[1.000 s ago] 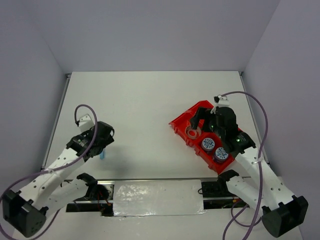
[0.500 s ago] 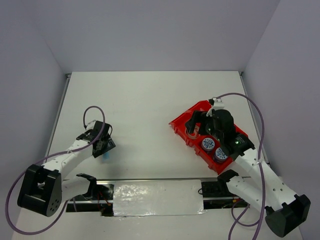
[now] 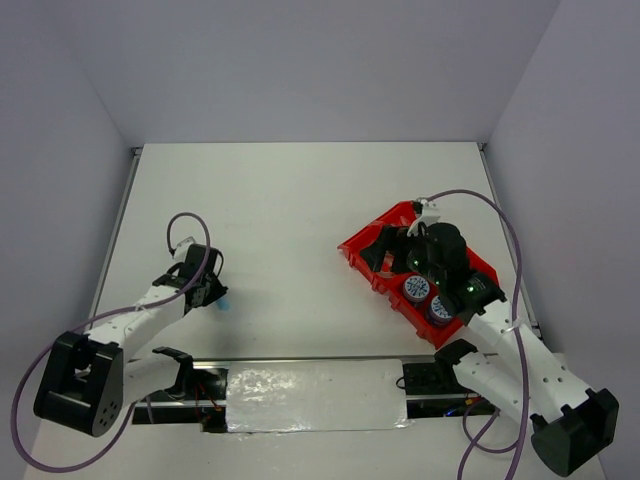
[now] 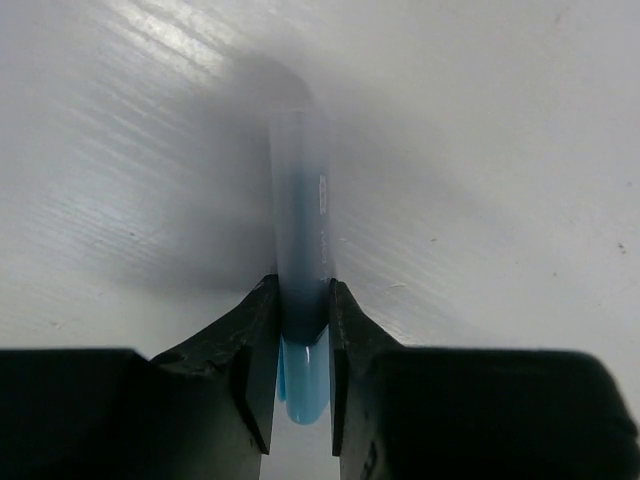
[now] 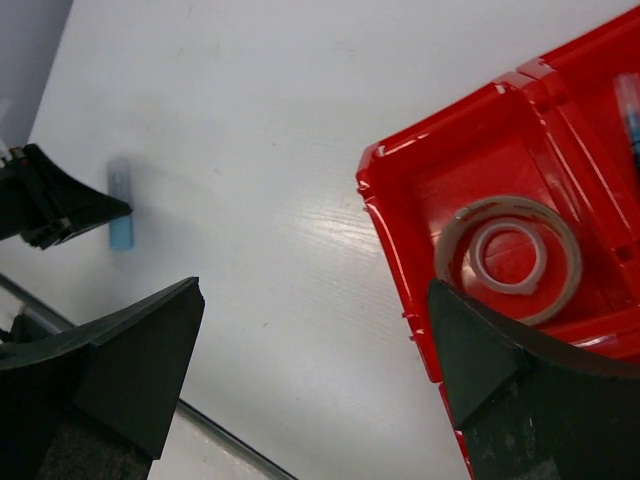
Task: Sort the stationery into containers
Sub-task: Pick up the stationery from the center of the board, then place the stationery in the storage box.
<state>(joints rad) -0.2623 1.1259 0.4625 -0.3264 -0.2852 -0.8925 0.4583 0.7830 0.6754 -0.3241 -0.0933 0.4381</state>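
A short light blue marker (image 4: 300, 230) lies on the white table at the near left. My left gripper (image 4: 302, 370) has both jaws pressed against its sides, near its blue end. From above, the marker (image 3: 221, 303) peeks out beside the left gripper (image 3: 211, 296). The red tray (image 3: 362, 250) sits at the right with two blue-white rolls (image 3: 417, 289) in its compartments. My right gripper (image 5: 315, 370) hangs wide open and empty over the tray's left end. A clear tape ring (image 5: 508, 258) lies in the tray (image 5: 400, 200) there. The marker (image 5: 121, 205) also shows far left in the right wrist view.
A black rail with a shiny plate (image 3: 315, 395) runs along the table's near edge between the arm bases. Grey walls close the table at the back and both sides. Another pen (image 5: 630, 110) lies in a farther compartment of the tray.
The left gripper came down over the light blue marker and its jaws closed from wide open onto it. The right gripper drew back slightly leftward over the tray, still open.
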